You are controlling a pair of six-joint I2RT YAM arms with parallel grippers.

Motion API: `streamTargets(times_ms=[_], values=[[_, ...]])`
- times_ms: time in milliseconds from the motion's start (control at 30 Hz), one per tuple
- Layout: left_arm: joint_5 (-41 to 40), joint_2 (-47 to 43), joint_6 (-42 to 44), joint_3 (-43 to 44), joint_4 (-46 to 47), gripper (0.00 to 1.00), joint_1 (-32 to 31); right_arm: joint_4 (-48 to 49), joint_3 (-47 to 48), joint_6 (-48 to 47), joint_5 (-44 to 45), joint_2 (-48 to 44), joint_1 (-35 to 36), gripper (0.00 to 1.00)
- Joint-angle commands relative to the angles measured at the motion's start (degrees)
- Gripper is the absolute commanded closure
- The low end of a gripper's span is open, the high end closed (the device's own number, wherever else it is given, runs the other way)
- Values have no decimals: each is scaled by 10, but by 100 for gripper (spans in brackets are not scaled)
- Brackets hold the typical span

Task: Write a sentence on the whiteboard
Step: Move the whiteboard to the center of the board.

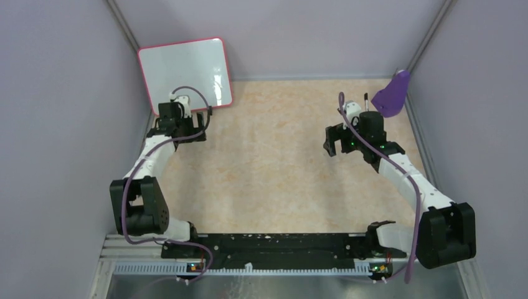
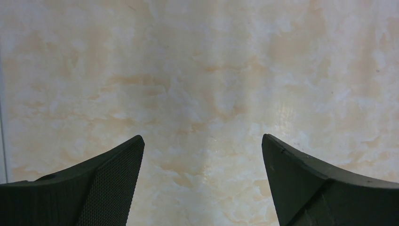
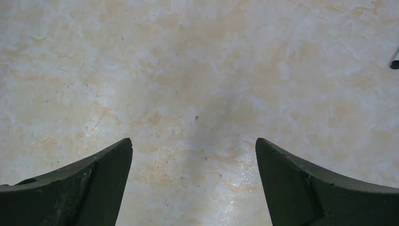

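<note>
Black left tool point(image 2: 202, 138), white links point(image 1: 144, 159), purple cable point(image 1: 124, 212)

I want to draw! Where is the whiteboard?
In the top view, the whiteboard is in the far left corner, just beyond the left arm.

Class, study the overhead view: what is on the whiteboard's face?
The whiteboard shows only bare white gloss and glare; no writing is visible. Its near edge is covered by the left arm and a purple cable, so anything there cannot be seen.

Marbled beige tabletop point(image 1: 274, 168) beneath the right claw point(image 1: 336, 142); purple object point(image 1: 393, 93) beyond and right of it, against the wall.
</note>
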Motion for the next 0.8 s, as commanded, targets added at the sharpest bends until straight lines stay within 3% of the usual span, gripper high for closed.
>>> streamTargets(times_ms=[0,133,400,767], values=[[-77,46,3,61,60,1,1,24,-1,1,-9,-16,-1,1],[-115,128,25,140,51,2,10,19,-4,-3,-17,-18,-1,1],[-83,271,32,245,62,15,63,19,-10,-5,-39,-29,-1,1],[-38,352,63,280,133,29,102,19,-13,-14,-65,-30,-1,1]])
